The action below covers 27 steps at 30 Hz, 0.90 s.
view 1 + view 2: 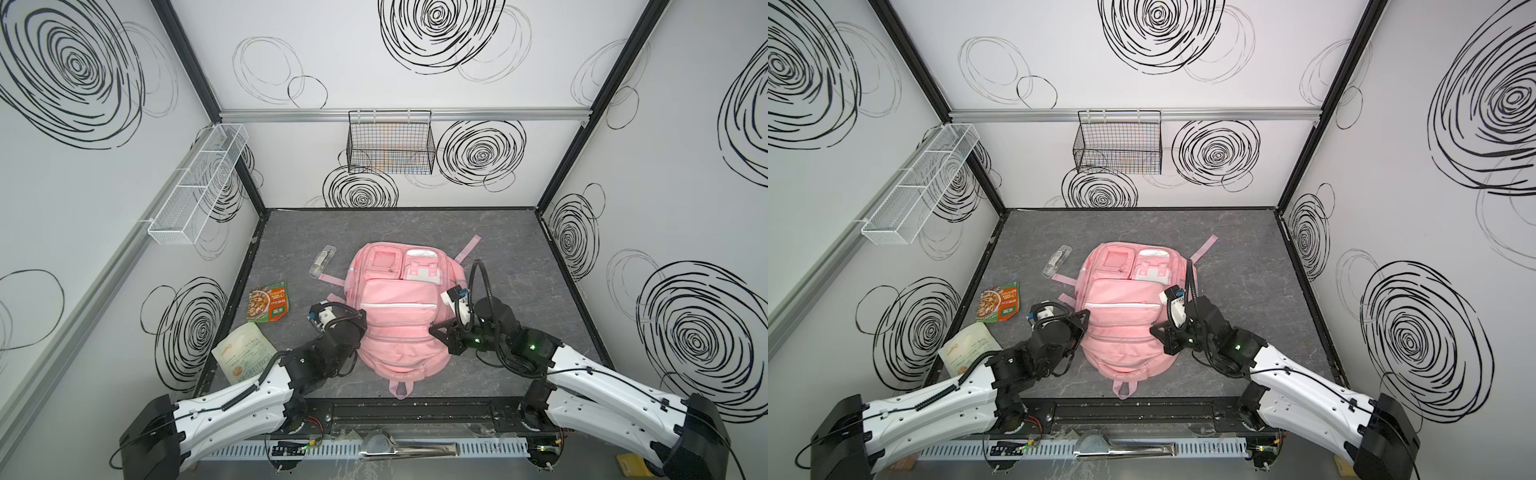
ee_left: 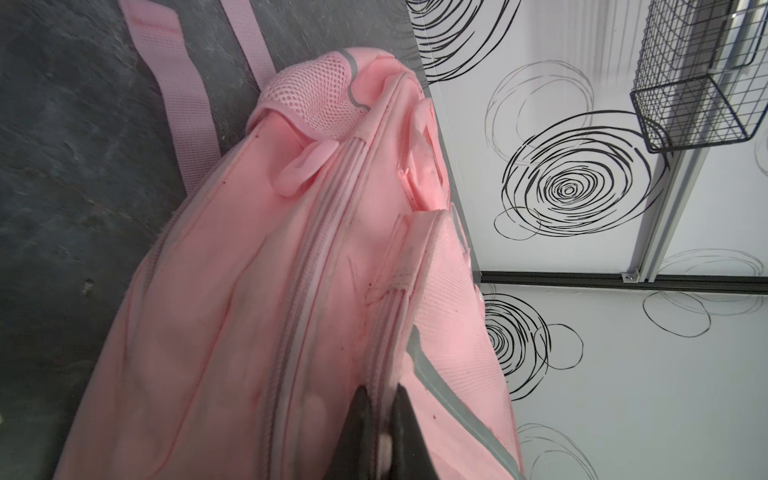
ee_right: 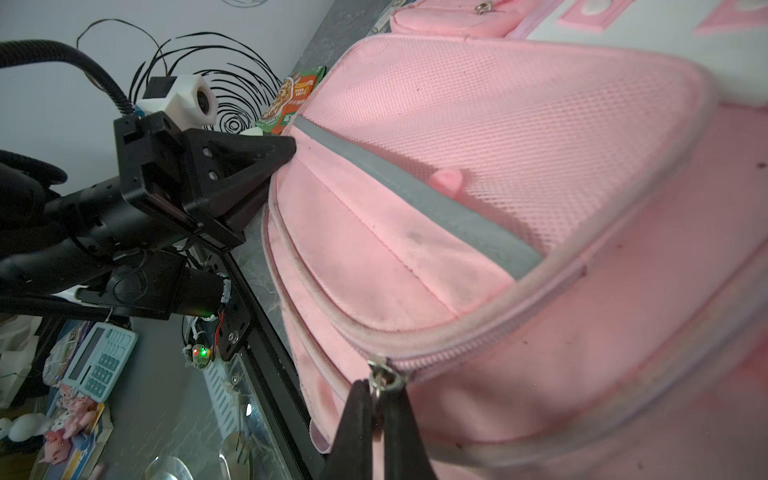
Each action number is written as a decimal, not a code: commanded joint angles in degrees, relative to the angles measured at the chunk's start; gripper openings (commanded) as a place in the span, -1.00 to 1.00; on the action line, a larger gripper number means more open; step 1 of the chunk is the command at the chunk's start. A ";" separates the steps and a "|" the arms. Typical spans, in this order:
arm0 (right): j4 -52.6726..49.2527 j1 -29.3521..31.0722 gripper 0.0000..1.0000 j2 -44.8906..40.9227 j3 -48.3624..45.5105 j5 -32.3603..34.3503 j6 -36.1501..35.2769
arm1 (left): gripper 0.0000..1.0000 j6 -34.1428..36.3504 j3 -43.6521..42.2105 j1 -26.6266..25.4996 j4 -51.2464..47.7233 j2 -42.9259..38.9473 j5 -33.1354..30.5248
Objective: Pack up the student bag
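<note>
A pink student bag (image 1: 399, 320) lies front-up in the middle of the grey marbled desk (image 1: 519, 249), its top loop (image 1: 401, 390) pointing to the near edge and pink straps trailing out at the far side. White zipper trim crosses the broad middle pocket. Beyond it sit a square pocket and a white buckled flap (image 1: 422, 268). The wrist views show mesh side panels, grey strips and dark smudges on the fabric.

The left tool (image 1: 362, 316) is clenched on the bag's left flank, pinching the edge where a grey strip (image 3: 415, 199) begins. The right tool (image 3: 376, 401) is clamped on a zipper pull (image 3: 384, 374) low on the bag's right side.

Left of the bag lie a green-and-orange snack packet (image 1: 269, 306), a pale pouch (image 1: 243, 353) and a clear packet (image 1: 322, 259), all apart from it.
</note>
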 commanded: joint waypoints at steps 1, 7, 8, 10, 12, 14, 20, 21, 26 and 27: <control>6.00 2.94 -1.00 0.79 1.80 -6.78 1.60 | -1.00 -3.77 1.56 -0.15 5.82 1.26 -6.23; 10.77 6.07 -1.00 3.30 2.27 -6.85 3.80 | -1.00 -4.03 1.73 -0.33 7.07 2.23 -7.32; 11.35 6.30 -1.00 4.41 2.53 -6.33 3.96 | -1.00 -3.88 1.73 -0.45 7.59 2.52 -7.16; 12.93 6.40 -1.00 6.81 3.12 -5.24 4.57 | -1.00 -3.84 1.73 -0.89 8.58 3.10 -7.09; 14.47 6.42 -1.00 9.37 4.00 -3.98 5.17 | -1.00 -4.06 1.96 -1.51 9.14 3.44 -6.77; 15.16 6.40 -1.00 11.95 5.17 -2.46 5.77 | -1.00 -4.36 2.16 -2.55 9.17 3.29 -6.94; 15.35 5.08 -1.00 15.97 7.77 -1.54 3.85 | -1.00 -1.65 3.08 -3.45 6.89 -0.64 -9.06; 15.99 4.58 -1.00 16.32 7.77 -3.21 3.59 | -1.00 -0.62 3.39 -3.34 6.95 -1.03 -9.09; 14.67 2.12 -1.00 16.28 7.26 -6.17 2.48 | -1.00 3.77 4.61 -1.66 12.40 1.54 -0.27; 14.10 1.17 -1.00 16.09 7.21 -6.35 1.97 | -1.00 4.23 4.87 -1.63 13.72 2.67 1.50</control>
